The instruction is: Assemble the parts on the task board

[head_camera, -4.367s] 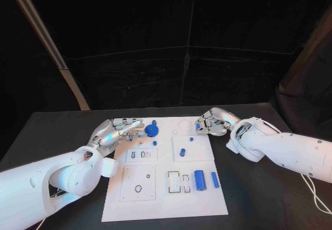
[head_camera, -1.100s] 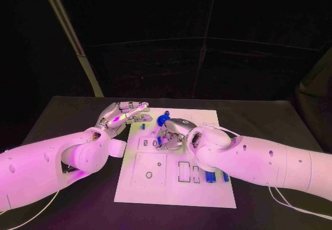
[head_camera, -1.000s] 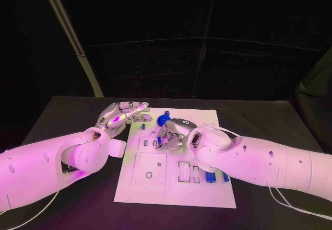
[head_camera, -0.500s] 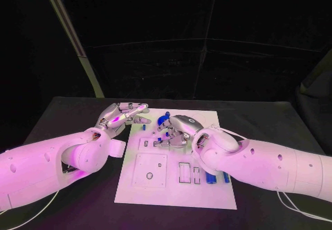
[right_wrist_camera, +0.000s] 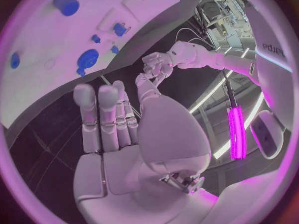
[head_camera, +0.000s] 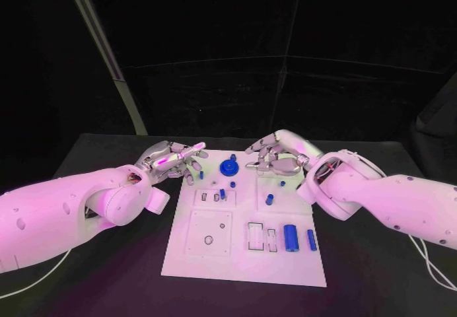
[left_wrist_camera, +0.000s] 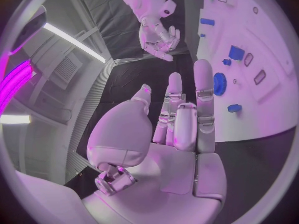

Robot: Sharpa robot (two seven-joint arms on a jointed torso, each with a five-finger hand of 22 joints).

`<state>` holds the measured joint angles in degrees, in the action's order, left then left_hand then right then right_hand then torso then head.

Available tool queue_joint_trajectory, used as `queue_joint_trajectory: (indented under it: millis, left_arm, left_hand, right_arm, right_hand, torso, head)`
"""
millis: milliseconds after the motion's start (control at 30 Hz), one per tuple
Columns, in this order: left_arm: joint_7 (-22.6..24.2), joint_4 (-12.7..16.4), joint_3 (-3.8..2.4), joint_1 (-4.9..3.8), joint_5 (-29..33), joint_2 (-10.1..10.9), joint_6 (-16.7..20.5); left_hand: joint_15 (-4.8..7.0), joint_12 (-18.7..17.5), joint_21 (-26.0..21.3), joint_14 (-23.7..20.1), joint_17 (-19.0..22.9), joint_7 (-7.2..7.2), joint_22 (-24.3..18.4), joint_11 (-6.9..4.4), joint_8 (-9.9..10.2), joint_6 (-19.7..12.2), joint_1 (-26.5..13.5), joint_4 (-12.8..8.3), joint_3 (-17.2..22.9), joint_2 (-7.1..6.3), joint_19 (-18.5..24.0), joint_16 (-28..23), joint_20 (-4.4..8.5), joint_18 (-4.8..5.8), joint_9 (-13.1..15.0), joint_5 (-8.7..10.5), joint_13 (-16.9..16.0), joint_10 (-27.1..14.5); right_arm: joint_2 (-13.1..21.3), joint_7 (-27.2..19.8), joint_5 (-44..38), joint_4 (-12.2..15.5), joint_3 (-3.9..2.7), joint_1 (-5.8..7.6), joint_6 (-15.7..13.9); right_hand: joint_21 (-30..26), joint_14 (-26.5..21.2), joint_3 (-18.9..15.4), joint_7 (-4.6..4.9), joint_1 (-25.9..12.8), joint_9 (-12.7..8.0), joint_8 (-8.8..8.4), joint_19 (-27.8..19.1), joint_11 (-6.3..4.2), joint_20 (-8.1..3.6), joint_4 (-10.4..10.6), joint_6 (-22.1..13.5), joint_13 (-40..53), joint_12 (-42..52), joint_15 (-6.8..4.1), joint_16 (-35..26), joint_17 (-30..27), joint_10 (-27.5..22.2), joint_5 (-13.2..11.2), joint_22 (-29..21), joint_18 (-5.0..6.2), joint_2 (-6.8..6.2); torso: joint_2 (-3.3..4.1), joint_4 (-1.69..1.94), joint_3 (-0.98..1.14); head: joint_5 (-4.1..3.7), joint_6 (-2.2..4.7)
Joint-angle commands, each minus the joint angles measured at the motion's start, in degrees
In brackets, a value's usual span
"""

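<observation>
Right hand (head_camera: 277, 156) has pulled back from mid-board to the board's (head_camera: 246, 267) far edge since half a second ago. A small blue part (head_camera: 221, 193) now stands where it was working. I see its fingers apart, holding nothing. Left hand (head_camera: 172, 161) has shifted slightly: off the board's far left corner, fingers extended, empty. Blue gear (head_camera: 230, 167) sits between the hands; two blue cylinders (head_camera: 290, 238) lie near the board's right edge.

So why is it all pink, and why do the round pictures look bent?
Head view: magenta light tints both arms and the task board. Left wrist view: fisheye lens curves the board's straight edge, left hand looms large. Right wrist view: same bending, with a bright magenta strip lamp glaring.
</observation>
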<state>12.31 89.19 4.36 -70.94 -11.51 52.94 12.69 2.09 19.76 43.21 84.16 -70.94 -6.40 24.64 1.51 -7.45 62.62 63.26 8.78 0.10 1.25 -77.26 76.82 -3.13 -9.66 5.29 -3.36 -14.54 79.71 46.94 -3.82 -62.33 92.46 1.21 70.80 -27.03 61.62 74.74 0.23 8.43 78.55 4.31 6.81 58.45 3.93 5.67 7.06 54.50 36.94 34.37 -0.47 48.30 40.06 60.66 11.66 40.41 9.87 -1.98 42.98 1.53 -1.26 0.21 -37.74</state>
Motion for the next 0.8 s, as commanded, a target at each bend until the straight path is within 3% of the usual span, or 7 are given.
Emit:
queue_joint_trajectory:
  millis: [33, 167, 200, 300, 367, 533, 800]
  left_arm:
    - [-21.17, -1.45, -0.07, -1.59, -12.28, -1.11, -8.76]
    - [-29.68, -3.06, -0.07, -3.4, -19.76, -2.9, -14.3]
    - [-31.62, -3.66, -0.07, -3.98, -22.1, -3.63, -15.74]
    - [-35.85, -5.77, -0.03, -5.6, -27.7, -5.91, -19.42]
    - [-37.69, -7.18, 0.12, -6.56, -31.52, -7.42, -21.51]
    - [-40.01, -10.04, 0.41, -8.09, -36.6, -10.61, -25.12]
    - [-41.52, -14.07, 2.78, -9.62, -39.38, -15.85, -26.84]
  left_hand:
    - [0.54, 10.52, 18.48, 5.14, -14.72, 0.33, 21.98, -0.65, -2.17, -0.81, 0.32, 0.65, -1.2, 1.42, -4.29, 10.4, 0.66, 3.11, 1.01, -0.55, -8.92, -1.91]
    - [0.85, 26.13, 23.45, 5.3, -16.91, 0.84, 27.86, -0.61, -5.51, -1.34, 0.19, 1.12, -3.06, 1.93, -2.77, 11.85, 0.54, 3.69, 2.74, 0.67, -24.26, -5.4]
    - [0.84, 32.29, 25.01, 5.21, -16.84, 1.03, 29.27, -0.8, -7.87, -2.29, -0.21, 1.97, -4.71, 2.8, -1.65, 11.8, 0.37, 3.55, 4.05, 0.96, -29.85, -7.97]
    - [1.04, 37.0, 26.7, 5.31, -17.19, 1.18, 31.34, -0.78, -10.28, -3.12, -0.13, 2.43, -6.92, 2.64, -1.46, 12.01, 0.29, 3.66, 5.55, 0.54, -34.82, -8.51]
    - [1.19, 39.65, 27.82, 5.54, -17.99, 1.59, 33.04, -1.0, -11.66, -2.34, 1.17, 1.97, -6.22, 4.22, -1.87, 12.51, 0.27, 3.95, 6.35, 0.56, -37.76, -7.43]
    - [1.71, 43.15, 29.68, 5.83, -19.02, 2.38, 35.53, -1.56, -16.24, -3.37, 0.88, 2.23, -7.98, 4.76, -2.21, 13.16, 0.8, 4.21, 10.0, 0.71, -41.4, -7.07]
    - [2.58, 46.2, 31.86, 5.84, -19.06, 3.35, 38.85, -2.58, -23.07, -5.48, -1.97, 5.28, -13.29, 4.52, -3.16, 13.18, 1.55, 4.75, 16.23, 0.7, -44.78, -6.07]
  right_arm:
    - [1.71, -6.31, 19.89, -1.18, 0.04, 0.97, 5.78]
    - [2.99, -7.57, 26.26, -2.31, 0.05, 1.47, 8.51]
    - [3.23, -7.87, 27.33, -2.57, 0.05, 1.55, 9.11]
    - [3.67, -8.54, 29.22, -3.17, 0.05, 1.7, 10.55]
    - [3.75, -8.88, 29.93, -3.5, 0.06, 1.78, 11.06]
    - [3.94, -9.18, 29.78, -3.71, 0.06, 1.91, 10.58]
    - [3.88, -9.03, 29.32, -4.32, 0.06, 2.04, 8.93]
  right_hand:
    - [-11.85, -6.31, 1.27, 1.18, 1.97, -0.18, 0.15, -5.89, 1.21, 1.24, 0.69, 1.24, -10.15, -12.89, 1.51, -14.8, -9.14, 0.54, -0.11, -10.12, 0.46, 0.31]
    - [-23.68, -10.59, 1.85, 2.11, 3.0, -0.39, -0.45, -7.88, 2.74, 3.79, 1.29, 2.49, -19.04, -22.06, 4.07, -27.9, -16.79, 3.4, -0.13, -17.85, 0.59, -0.27]
    - [-26.82, -9.9, 1.97, 2.38, 3.24, -0.48, -0.83, -7.01, 2.93, 4.42, 1.36, 2.67, -21.36, -23.93, 4.27, -30.66, -18.92, 4.81, -0.14, -20.16, 0.8, -0.26]
    - [-34.15, -6.05, 1.71, 2.47, 3.34, -0.43, -1.78, -1.47, 2.64, 4.53, 1.41, 3.81, -27.64, -28.64, 4.37, -37.24, -24.51, 7.96, -0.21, -26.05, 0.92, -0.25]
    - [-35.53, -4.15, 1.68, 2.08, 3.36, -0.42, -1.91, 0.69, 2.44, 4.05, 1.45, 4.41, -28.97, -29.28, 4.12, -38.39, -25.62, 9.48, -0.24, -27.3, 0.76, -0.1]
    - [-36.09, -0.01, 1.49, 1.43, 3.49, -0.4, -2.08, 4.39, 1.67, 3.18, 1.41, 5.0, -29.93, -29.39, 3.06, -38.59, -26.13, 12.35, -0.13, -28.18, 0.8, -0.26]
    - [-36.22, 2.3, 0.41, 1.19, 2.79, -0.44, -2.38, 6.62, 1.37, 2.5, 1.82, 4.76, -30.04, -29.61, 2.53, -38.73, -25.93, 13.85, 0.75, -28.53, 0.66, -1.16]
  torso:
    - [-1.1, -0.16, 0.23]
    - [-1.62, -0.31, 0.4]
    - [-1.8, -0.34, 0.45]
    - [-2.16, -0.39, 0.62]
    - [-2.36, -0.59, 0.84]
    - [-2.63, -0.8, 1.13]
    - [-2.6, -0.85, 1.16]
  head:
    - [0.3, -0.31]
    - [0.6, -0.61]
    - [0.67, -0.73]
    - [0.89, -1.0]
    - [1.16, -1.08]
    - [1.31, -1.39]
    - [1.4, -1.59]
